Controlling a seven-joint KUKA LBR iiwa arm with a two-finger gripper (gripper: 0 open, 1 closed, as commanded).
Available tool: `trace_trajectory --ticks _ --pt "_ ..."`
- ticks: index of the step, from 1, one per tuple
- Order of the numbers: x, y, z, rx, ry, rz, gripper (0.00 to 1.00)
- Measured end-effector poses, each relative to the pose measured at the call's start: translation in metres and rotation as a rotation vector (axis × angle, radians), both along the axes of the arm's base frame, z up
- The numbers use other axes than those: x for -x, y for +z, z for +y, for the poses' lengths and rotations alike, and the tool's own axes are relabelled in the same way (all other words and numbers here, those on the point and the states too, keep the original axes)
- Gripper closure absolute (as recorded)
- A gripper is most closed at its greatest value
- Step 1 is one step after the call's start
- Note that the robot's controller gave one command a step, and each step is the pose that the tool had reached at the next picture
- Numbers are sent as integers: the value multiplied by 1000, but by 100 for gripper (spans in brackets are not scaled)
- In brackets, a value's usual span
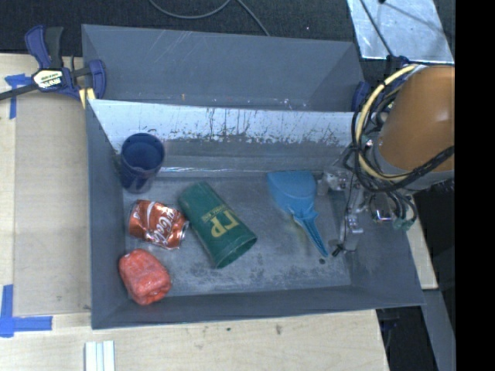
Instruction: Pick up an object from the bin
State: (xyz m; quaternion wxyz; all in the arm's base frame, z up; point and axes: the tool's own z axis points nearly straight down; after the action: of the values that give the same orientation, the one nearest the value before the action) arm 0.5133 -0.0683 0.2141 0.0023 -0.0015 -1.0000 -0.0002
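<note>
My gripper [343, 242] hangs low over the bin's right side, its tip close to the floor. Just to its left lies a light blue funnel [294, 193], wide mouth toward the back wall and thin stem running forward and right, ending a short way from the gripper's tip. Nothing shows in the gripper. Further left, a dark green cup [217, 224] with pale lettering lies on its side in the middle of the bin.
A crushed red and silver can [158, 223] and an orange-red lump [145, 277] lie at the front left. A dark blue cup [141, 159] stands in the back left corner. The arm's orange cover and cables crowd the bin's right wall.
</note>
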Motion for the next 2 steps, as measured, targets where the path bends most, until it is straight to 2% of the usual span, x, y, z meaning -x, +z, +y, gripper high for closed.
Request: trace_trajectory --ticks 1,2 --pt "-1 5 0 1 2 -8 0" --pt "-9 -40 -18 1 -75 -12 0"
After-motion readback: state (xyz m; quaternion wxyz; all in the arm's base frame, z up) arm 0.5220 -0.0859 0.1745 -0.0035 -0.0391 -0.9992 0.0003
